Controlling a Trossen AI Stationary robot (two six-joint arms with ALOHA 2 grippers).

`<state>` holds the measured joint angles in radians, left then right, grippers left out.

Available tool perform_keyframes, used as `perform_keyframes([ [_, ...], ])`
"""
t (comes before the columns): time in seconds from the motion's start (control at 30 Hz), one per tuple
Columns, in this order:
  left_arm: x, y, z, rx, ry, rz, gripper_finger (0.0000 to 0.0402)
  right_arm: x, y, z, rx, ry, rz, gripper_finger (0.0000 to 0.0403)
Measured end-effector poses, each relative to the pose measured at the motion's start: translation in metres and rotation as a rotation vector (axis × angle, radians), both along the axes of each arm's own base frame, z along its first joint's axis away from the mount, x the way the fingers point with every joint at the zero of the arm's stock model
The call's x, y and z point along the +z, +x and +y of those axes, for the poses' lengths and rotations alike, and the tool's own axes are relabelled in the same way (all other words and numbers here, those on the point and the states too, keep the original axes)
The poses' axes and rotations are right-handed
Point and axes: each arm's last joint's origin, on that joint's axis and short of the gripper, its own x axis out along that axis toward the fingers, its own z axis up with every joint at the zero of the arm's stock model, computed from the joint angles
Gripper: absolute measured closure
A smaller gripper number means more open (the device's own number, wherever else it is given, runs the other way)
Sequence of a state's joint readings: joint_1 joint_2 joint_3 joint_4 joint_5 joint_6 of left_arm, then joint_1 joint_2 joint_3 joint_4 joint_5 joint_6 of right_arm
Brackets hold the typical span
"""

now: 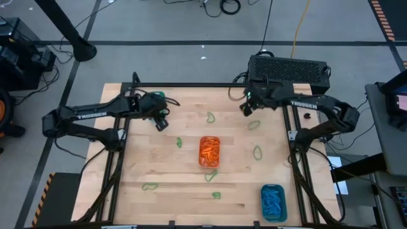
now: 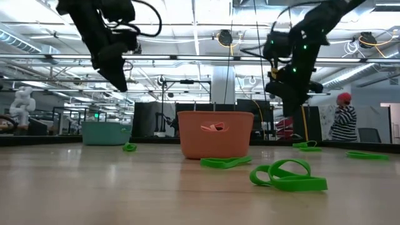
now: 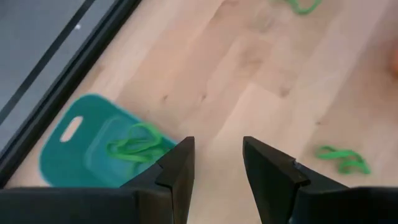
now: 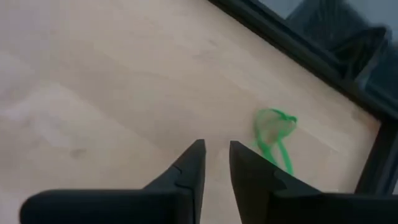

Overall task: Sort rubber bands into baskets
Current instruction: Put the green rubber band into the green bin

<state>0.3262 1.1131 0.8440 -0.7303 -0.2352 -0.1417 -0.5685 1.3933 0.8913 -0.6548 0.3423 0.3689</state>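
Sorting looks roughly two-thirds done here. The orange basket (image 1: 210,151) sits mid-surface stuffed with orange bands, and a teal basket (image 1: 273,202) at the near right corner is full of blue ones. The other teal basket (image 3: 93,146), tucked against the far left edge, has a few green bands lying in it, so that's presumably the home for green, which would explain why only green loops are left scattered on the wooden surface (image 1: 172,175).

The left hand (image 3: 217,165) hangs above the surface just beside that far-left teal basket. Its fingers are parted with nothing between them, and in its wrist view the basket with its green bands shows right past one finger. There's a loose green band (image 3: 342,159) lying a bit off past the other finger, apart from the hand.

The right hand (image 4: 214,162) is raised over the far right part of the surface. Its fingers stand only slightly apart, with just a narrow gap and nothing in it. The nearest target is a green loop (image 4: 275,134) lying flat near the dark frame rail, just off to one side of the fingertips and not between them. To grab it, the hand probably needs to shift sideways over the loop and drop down.

More green loops are spread around the orange basket, well apart from either hand.
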Motion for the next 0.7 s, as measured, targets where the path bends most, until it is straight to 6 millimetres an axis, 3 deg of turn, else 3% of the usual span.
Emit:
perform_keyframes([
  [0.27,0.004,0.005,-0.018,-0.063,-0.007,-0.048,0.0258,-0.028,-0.027,-0.043,-0.122,0.129,0.109,0.0311],
  [0.7,0.004,0.007,-0.022,-0.058,-0.014,-0.059,0.0258,-0.059,-0.042,-0.066,-0.153,0.188,0.268,0.0276],
])
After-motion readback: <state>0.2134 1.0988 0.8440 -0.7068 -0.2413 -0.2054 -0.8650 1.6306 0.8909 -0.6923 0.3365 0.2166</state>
